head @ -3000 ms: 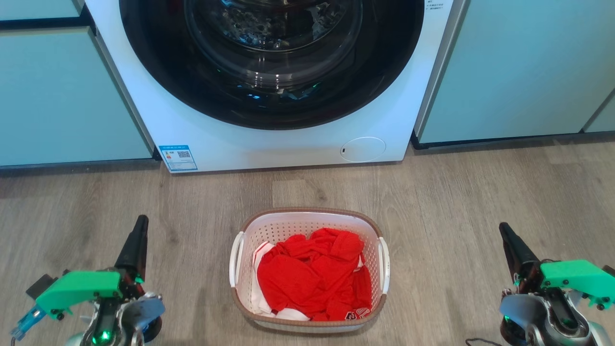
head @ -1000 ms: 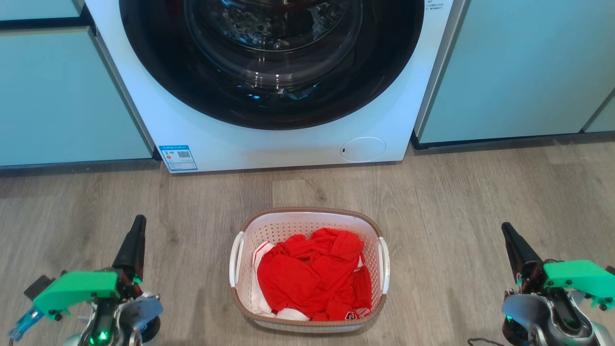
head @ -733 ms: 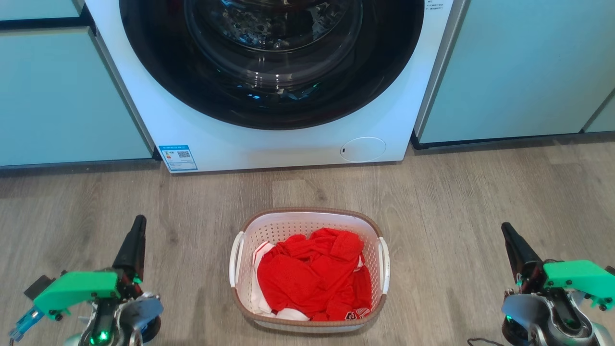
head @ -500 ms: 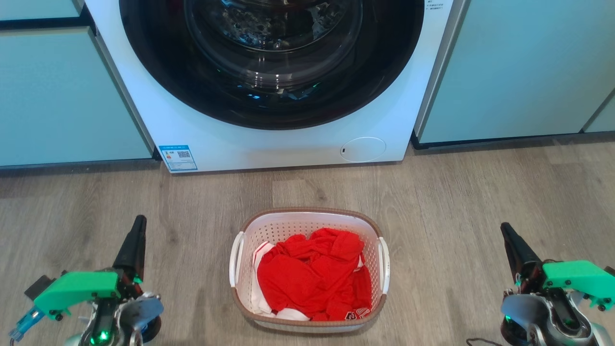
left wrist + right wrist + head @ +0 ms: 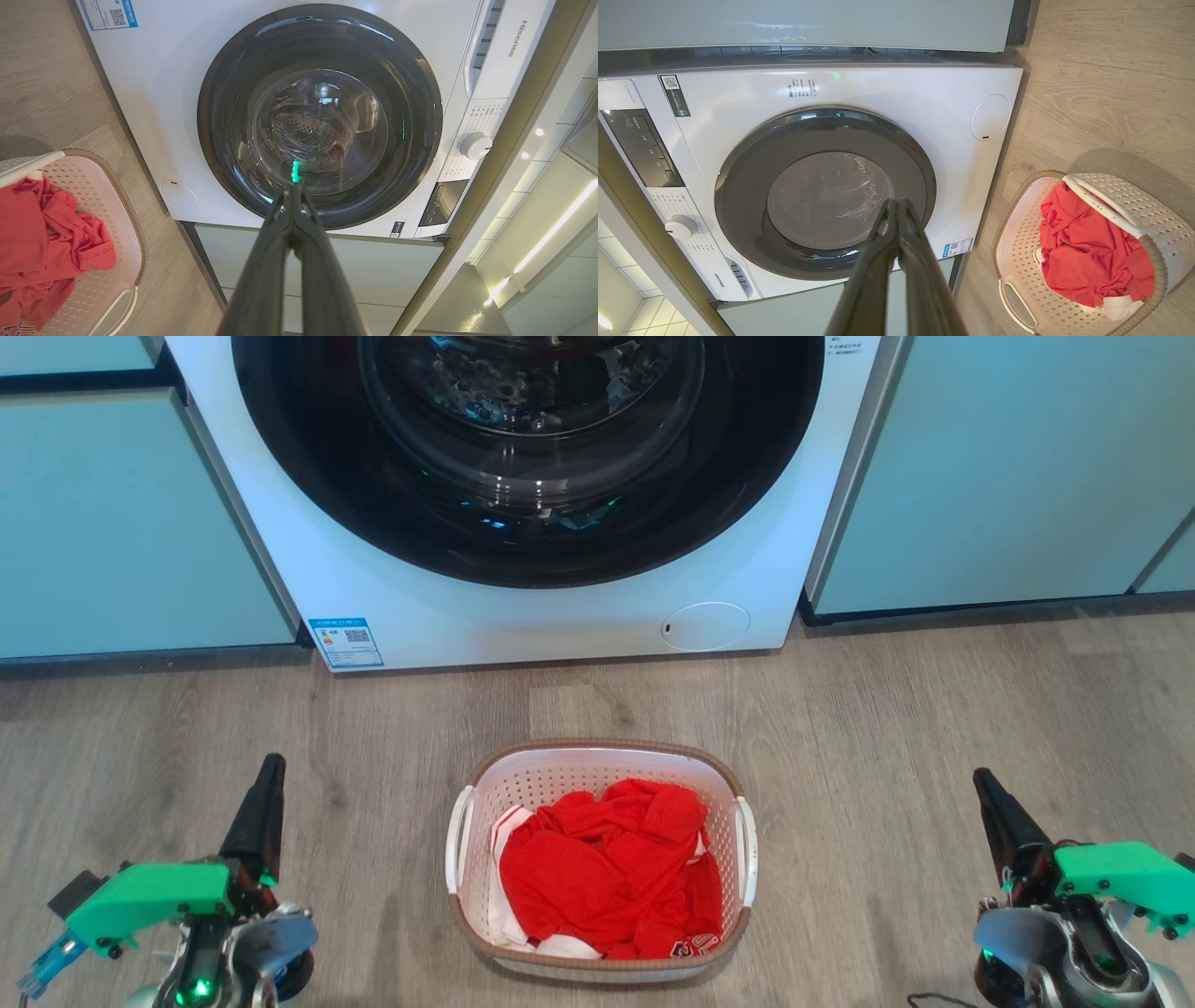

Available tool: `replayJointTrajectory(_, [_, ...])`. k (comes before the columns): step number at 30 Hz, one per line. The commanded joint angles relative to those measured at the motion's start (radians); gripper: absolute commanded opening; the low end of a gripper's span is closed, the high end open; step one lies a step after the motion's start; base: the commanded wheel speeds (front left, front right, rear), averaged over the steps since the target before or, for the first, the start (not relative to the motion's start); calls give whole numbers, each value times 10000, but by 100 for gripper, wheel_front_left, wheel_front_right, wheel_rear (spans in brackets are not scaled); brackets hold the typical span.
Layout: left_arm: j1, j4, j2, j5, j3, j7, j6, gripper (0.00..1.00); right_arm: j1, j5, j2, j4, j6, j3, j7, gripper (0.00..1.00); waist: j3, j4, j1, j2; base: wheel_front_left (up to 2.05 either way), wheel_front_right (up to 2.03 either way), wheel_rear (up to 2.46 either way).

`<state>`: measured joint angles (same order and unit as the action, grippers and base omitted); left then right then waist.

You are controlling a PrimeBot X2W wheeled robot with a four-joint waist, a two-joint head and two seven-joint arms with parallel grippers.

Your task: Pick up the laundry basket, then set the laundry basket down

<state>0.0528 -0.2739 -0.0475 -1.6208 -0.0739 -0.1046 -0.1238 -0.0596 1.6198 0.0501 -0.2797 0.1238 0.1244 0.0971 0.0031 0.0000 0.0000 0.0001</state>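
So the laundry basket (image 5: pixel 602 775) is sitting flat on the wood floor (image 5: pixel 887 728) at the bottom middle of the head view, just below the washing machine (image 5: pixel 420 607) that is taking up the top of the frame. Red and white clothes (image 5: pixel 607 868) are lying bunched inside it. Both white side handles are showing free, one on the left edge (image 5: pixel 455 840) and one on the right edge (image 5: pixel 747 849).

The left gripper (image 5: pixel 269 779) is hanging at the lower left and the right gripper (image 5: pixel 986 789) at the lower right, both well apart from the basket. In each wrist view the two dark fingers are lying pressed together to a point, pinching nothing. They are aiming at the washer door rather than at the basket, which is showing at the lower left of the left wrist view (image 5: pixel 126 219) and the lower right of the right wrist view (image 5: pixel 1125 200).

As for the step, I'm honestly not calling it. A basket resting on the floor with closed, empty grippers off to both sides is fitting a basket waiting to be lifted just as well as one that is already set back down. So I'm not naming a next move. All I can say is nothing is holding the basket and both handles are sitting clear of the clothes.
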Motion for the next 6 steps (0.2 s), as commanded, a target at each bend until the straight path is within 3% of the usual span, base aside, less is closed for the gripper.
replayJointTrajectory(1, [548, 289, -67, 84, -352, -49, -69, 0, -476, -48, 62, 353, 69, -184, 98, 0, 0, 0, 0, -1, 0, 0, 0])
replayJointTrajectory(6, [549, 289, -64, 87, -357, -52, -69, 0, -476, -53, 58, 353, 69, -177, 103, 0, 0, 0, 0, -1, 0, 0, 0])
